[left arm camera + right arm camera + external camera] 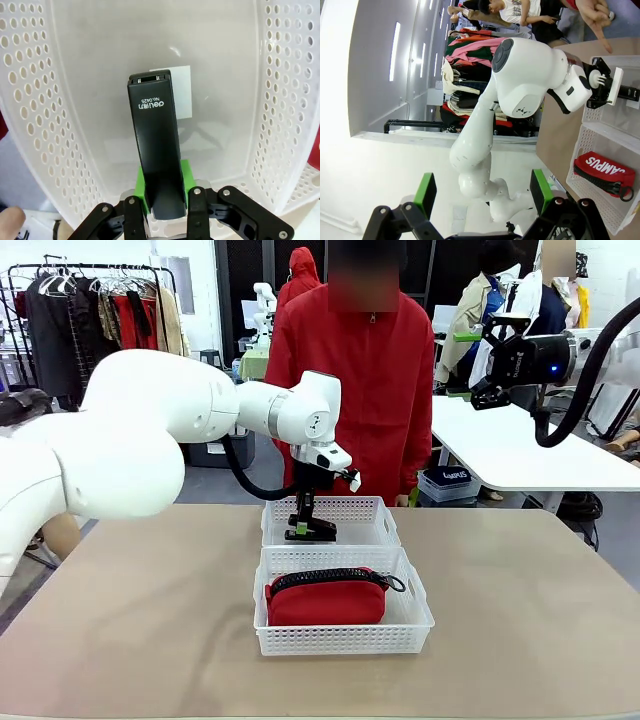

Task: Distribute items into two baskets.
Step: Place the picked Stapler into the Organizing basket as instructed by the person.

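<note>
Left pincer point(160, 200) clamped on small black stapler point(155, 150), hovering inside far white perforated plastic basket point(375, 510). Rigid, light, likely slick-sided; held at one end, long axis sideways from the pads, roughly parallel to the basket floor. Right pincer point(482, 197) spread wide, raised well clear.

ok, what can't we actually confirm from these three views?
- Front view: whether the stapler touches the far basket floor; the basket wall hides it.
- Left wrist: stapler's underside, turned away from the camera.
- Right wrist: red pouch lettering cut short at its start.
</note>
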### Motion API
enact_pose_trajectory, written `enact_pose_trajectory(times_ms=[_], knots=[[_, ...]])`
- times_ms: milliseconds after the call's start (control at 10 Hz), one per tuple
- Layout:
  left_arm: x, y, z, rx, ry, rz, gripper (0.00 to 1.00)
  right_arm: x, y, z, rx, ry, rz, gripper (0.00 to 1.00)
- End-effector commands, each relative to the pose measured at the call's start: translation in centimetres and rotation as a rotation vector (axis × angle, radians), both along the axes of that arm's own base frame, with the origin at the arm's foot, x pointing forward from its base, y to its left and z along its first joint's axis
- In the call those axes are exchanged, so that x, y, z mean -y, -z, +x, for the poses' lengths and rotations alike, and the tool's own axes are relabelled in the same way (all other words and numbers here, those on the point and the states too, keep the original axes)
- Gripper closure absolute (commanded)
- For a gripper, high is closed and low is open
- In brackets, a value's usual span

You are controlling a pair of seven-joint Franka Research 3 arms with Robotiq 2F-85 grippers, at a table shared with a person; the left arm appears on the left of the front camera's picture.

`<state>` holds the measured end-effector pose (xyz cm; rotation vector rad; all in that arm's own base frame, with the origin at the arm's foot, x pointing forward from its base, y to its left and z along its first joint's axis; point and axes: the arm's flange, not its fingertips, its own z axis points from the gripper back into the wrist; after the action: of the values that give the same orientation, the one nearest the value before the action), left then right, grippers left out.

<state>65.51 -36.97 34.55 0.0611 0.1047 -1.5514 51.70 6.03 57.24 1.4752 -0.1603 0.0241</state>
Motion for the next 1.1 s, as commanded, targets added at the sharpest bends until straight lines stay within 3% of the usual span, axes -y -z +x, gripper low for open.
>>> enact_pose_trajectory(times_ms=[0,200,700,1000], knots=[[0.9,-0.8,1.0,-0.028,-0.033,-0.016,1.00,-0.1,-0.2,0.1,0.004,0.007,-0.002,0.00],[1.0,-0.7,0.9,-0.043,-0.045,-0.026,1.00,-0.1,-0.2,0.1,0.004,0.007,-0.002,0.00],[0.7,-0.9,0.8,-0.097,-0.069,-0.028,0.01,-0.1,-0.2,0.1,0.004,0.007,-0.002,0.00],[0.4,-2.1,0.6,-0.094,-0.085,-0.041,0.00,-0.1,-0.2,0.1,0.004,0.007,-0.002,0.00]])
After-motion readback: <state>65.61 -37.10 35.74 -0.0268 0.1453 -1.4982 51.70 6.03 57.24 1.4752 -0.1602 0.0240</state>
